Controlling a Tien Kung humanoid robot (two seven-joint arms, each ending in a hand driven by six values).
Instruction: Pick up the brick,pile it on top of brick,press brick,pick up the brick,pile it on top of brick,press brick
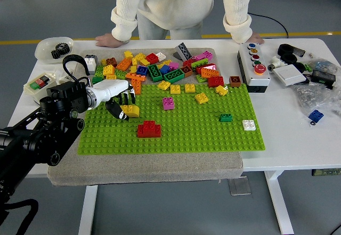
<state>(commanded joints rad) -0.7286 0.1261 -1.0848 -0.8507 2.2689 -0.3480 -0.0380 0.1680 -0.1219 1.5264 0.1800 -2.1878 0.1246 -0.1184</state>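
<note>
- The robot's left hand (120, 105) reaches in from the left over the green baseplate (186, 134), its fingers curled around a yellow brick (130, 111) – the thumb below, the other fingers on top
- It is hard to tell whether the yellow brick has cleared the plate's studs
- The right arm is not in view
- Just beside the hand, nearer the table's front edge, sits a red brick (149, 129) with a smaller red piece on top; it looks like the likely base for stacking, but that is only a guess
- Further out on the plate lie a pink brick (168, 104), several small yellow bricks, a small green one (226, 118) and a white one (249, 124), some of the yellow ones close together
- Along the plate's far edge is a loose pile of bricks (160, 67) in many colours, resting on the grey mat (144, 165) under the plate
- At the far side a person leans with both hands flat on the table, touching no bricks
- A button box (254, 66) stands to the right of the plate
- Progress, as I judge it – the first pick-up is under way; placing the brick on another, pressing it down, and the whole second round remain
</note>
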